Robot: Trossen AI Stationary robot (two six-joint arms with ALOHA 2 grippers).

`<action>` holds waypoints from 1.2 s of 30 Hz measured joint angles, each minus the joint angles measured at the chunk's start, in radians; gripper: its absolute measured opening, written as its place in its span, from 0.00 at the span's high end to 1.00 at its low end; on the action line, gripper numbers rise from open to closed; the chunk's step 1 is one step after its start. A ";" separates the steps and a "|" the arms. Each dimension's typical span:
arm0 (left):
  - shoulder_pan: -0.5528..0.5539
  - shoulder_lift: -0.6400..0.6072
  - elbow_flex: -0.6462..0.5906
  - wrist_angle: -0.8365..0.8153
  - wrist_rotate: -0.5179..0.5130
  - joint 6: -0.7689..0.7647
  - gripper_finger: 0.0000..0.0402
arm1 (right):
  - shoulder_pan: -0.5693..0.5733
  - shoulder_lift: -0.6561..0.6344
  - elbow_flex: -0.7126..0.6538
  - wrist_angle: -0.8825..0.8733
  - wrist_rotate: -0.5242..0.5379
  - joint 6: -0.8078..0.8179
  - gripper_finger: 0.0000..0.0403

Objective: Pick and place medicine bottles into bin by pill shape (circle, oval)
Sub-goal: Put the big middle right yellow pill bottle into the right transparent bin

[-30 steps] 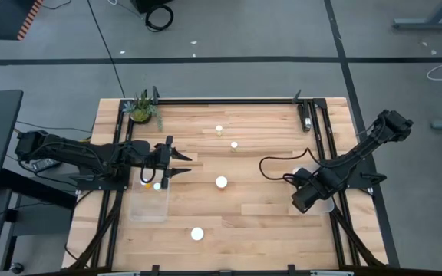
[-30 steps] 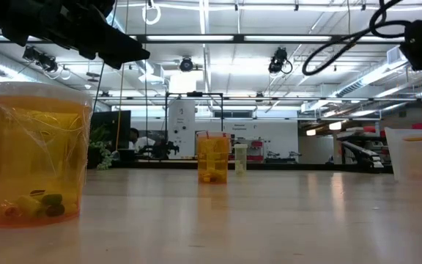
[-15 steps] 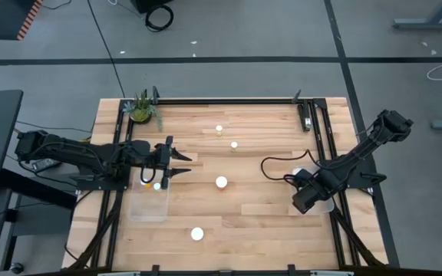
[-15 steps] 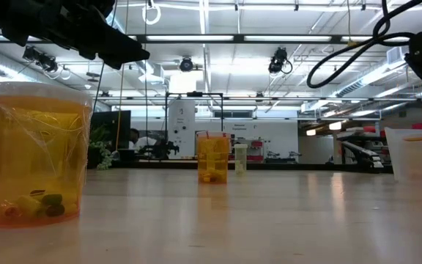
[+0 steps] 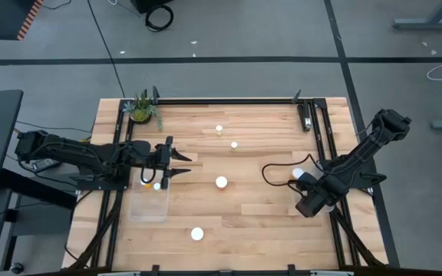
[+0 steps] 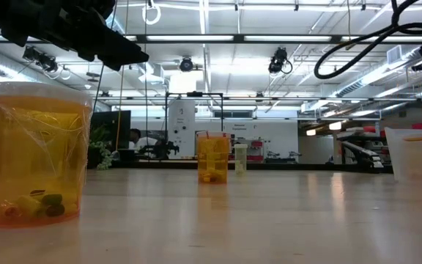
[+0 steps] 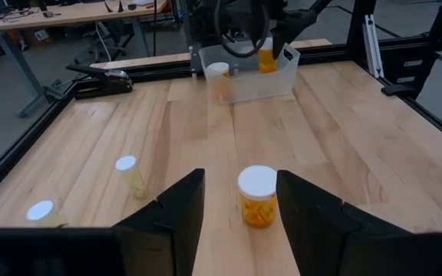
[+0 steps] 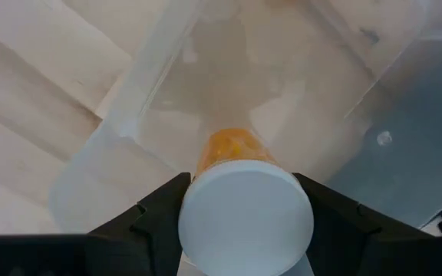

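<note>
My right gripper [image 5: 311, 203] points down over the clear right bin [image 8: 113, 153] and is shut on an amber medicine bottle [image 8: 232, 149] with a white cap. My left gripper [image 5: 176, 163] stands open and nearly level above the clear left bin [image 5: 148, 205], touching nothing. In the left wrist view its fingers frame a white-capped amber bottle [image 7: 257, 195] that stands farther off on the table [image 5: 221, 182]. Three more bottles stand on their bases [image 5: 219, 129], [image 5: 234, 144], [image 5: 197, 234]. One white-capped bottle [image 7: 218, 75] stands in the right bin. My right gripper pinches the bottle's white cap [image 8: 245, 218] between its two fingers [image 8: 159, 218], one on each side. The fingers come from above, pointing down. The bottle hangs upright below them, cap up, lifted clear over the inside of the right bin.
A small green potted plant [image 5: 141, 110] stands at the far left corner. A black frame rail [image 5: 229, 100] runs around the wooden table. The left bin holds a white-capped bottle [image 5: 157, 185]. In the low view a large amber bottle [image 6: 39, 158] stands close to the camera.
My right gripper has swung a little toward the table's near right corner over the right bin, keeping the bottle in its hold and pointing down. The bottle standing in that bin has come into sight behind it.
</note>
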 joint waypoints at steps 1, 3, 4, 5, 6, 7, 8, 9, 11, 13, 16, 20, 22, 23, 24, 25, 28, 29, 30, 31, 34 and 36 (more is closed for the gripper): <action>0.000 0.000 0.000 0.000 0.000 0.000 0.57 | 0.006 0.000 0.000 0.000 0.000 0.016 0.45; 0.000 0.000 0.000 0.000 0.000 0.000 0.57 | 0.020 0.000 0.000 -0.005 0.000 0.051 0.45; 0.000 0.000 0.000 0.000 0.000 0.000 0.57 | 0.025 0.000 0.000 -0.003 0.000 0.068 0.45; 0.000 0.000 0.000 0.000 0.000 0.000 0.57 | 0.029 0.000 0.000 -0.003 -0.002 0.085 0.45; 0.000 0.000 0.000 0.001 0.000 0.000 0.57 | 0.034 0.000 0.000 -0.003 -0.006 0.102 0.45; 0.000 0.000 0.000 0.000 0.000 0.000 0.57 | 0.040 0.000 0.000 -0.003 -0.010 0.119 0.45; 0.000 0.000 0.000 0.001 0.000 0.000 0.57 | 0.047 0.000 0.000 -0.003 -0.013 0.136 0.45; 0.000 0.000 0.000 0.001 0.000 0.000 0.57 | 0.054 0.000 0.000 -0.003 -0.015 0.155 0.45; 0.000 0.000 0.000 0.000 0.000 0.000 0.57 | 0.067 0.000 0.000 -0.002 -0.015 0.198 0.45; 0.000 0.000 0.000 -0.001 0.000 -0.004 0.57 | 0.081 0.000 0.000 0.000 -0.013 0.256 0.45; 0.000 0.000 0.000 -0.002 0.000 -0.005 0.57 | 0.100 0.000 0.000 -0.001 0.006 0.350 0.45; 0.000 0.000 0.000 -0.002 0.000 -0.005 0.57 | 0.114 0.000 0.000 0.000 0.039 0.431 0.45; 0.000 0.000 0.000 -0.002 0.000 -0.006 0.57 | 0.120 0.000 0.000 0.011 0.058 0.468 0.45; 0.000 0.000 0.000 -0.004 0.000 -0.007 0.57 | 0.123 0.000 0.000 0.020 0.068 0.480 0.45; 0.000 0.000 0.000 -0.006 0.000 -0.007 0.57 | 0.125 0.000 0.000 0.033 0.080 0.489 0.45; 0.000 0.000 0.000 -0.010 0.000 -0.007 0.57 | 0.126 0.000 0.000 0.047 0.092 0.494 0.45; 0.000 0.000 0.000 -0.028 0.000 -0.008 0.57 | 0.126 0.000 0.000 0.072 0.132 0.497 0.45; 0.000 0.000 0.000 -0.030 0.000 -0.008 0.57 | 0.126 0.001 0.000 0.070 0.139 0.497 0.45; 0.000 0.000 0.000 -0.030 0.000 -0.008 0.57 | 0.124 0.004 0.000 0.069 0.140 0.497 0.45; 0.000 0.000 0.000 -0.030 0.000 -0.008 0.57 | 0.120 0.007 0.000 0.071 0.139 0.498 0.45; 0.000 0.000 0.000 -0.031 0.000 -0.007 0.57 | 0.111 0.026 0.000 0.078 0.136 0.487 0.45; 0.000 0.000 0.000 -0.031 0.000 -0.008 0.57 | 0.109 0.046 0.000 0.085 0.123 0.486 0.45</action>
